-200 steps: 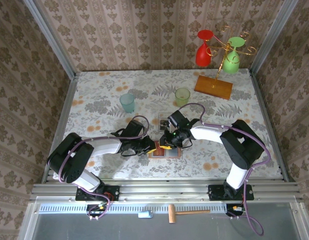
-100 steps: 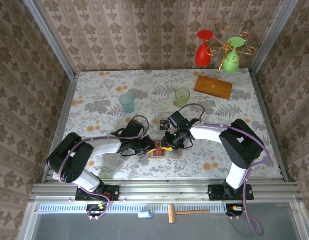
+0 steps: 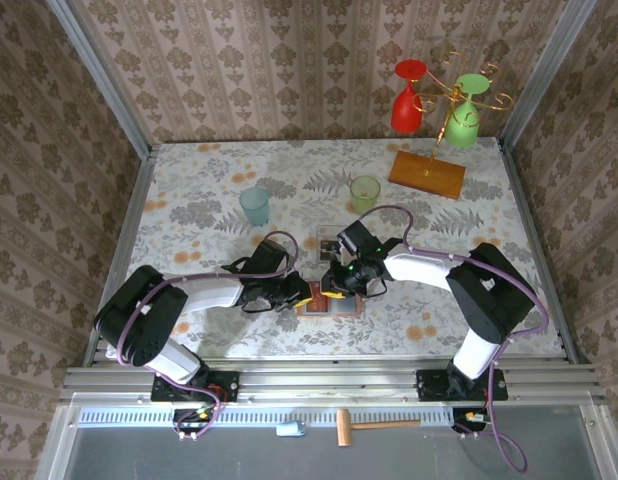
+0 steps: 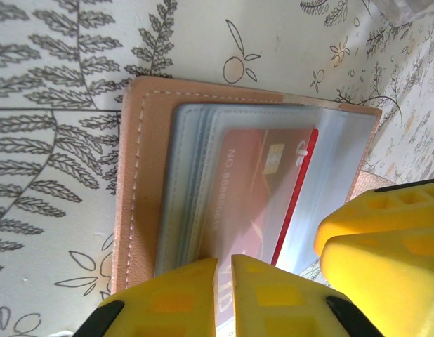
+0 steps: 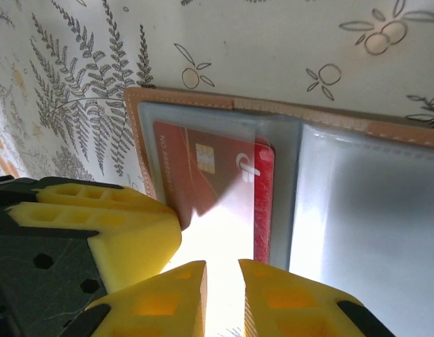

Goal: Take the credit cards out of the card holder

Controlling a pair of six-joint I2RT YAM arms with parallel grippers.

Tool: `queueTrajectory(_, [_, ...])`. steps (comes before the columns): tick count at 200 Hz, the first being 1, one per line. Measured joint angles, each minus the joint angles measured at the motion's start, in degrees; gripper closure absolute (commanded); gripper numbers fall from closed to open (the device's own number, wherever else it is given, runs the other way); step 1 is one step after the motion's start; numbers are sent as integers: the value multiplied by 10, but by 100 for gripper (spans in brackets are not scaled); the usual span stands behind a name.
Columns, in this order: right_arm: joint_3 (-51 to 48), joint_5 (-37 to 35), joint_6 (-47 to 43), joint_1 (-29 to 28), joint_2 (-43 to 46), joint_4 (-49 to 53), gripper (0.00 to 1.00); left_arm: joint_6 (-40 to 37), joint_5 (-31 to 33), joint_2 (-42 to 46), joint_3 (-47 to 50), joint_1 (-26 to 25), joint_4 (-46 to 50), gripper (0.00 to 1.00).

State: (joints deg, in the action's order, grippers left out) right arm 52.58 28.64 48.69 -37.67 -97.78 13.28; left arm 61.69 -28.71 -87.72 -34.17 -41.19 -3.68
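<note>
The salmon-pink card holder (image 3: 334, 304) lies open on the table between both arms. Its pink border (image 4: 143, 175) frames grey-blue pockets, and a dark red credit card (image 4: 252, 182) with a chip sits in the top pocket. My left gripper (image 3: 307, 293) is slightly open, its tips (image 4: 224, 281) resting on the holder's near edge. My right gripper (image 3: 331, 287) hovers over the same card (image 5: 203, 168), jaws a narrow slit apart (image 5: 221, 295). Glare hides what lies under them. The left gripper's yellow finger (image 5: 104, 225) sits beside the card.
A clear tray (image 3: 327, 240) stands just behind the holder. Further back are a teal cup (image 3: 255, 205) and a green cup (image 3: 365, 190). An orange stand base (image 3: 427, 174) with hanging red and green glasses fills the back right.
The right arm's elbow has drifted slightly right while its gripper stays over the holder. The left arm has not moved.
</note>
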Motion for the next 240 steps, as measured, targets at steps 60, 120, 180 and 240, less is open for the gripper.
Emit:
queueTrajectory(60, [-8,18,12,-1,-20,-26,80,0,0,0,0,0,0,86])
queueTrajectory(120, [-10,17,10,-1,-23,-25,75,0,0,0,0,0,0,86])
queueTrajectory(180, [-7,2,-6,-1,-23,-3,74,0,0,0,0,0,0,86])
queueTrajectory(240, [6,-17,-19,-1,-22,26,74,0,1,0,0,0,1,86])
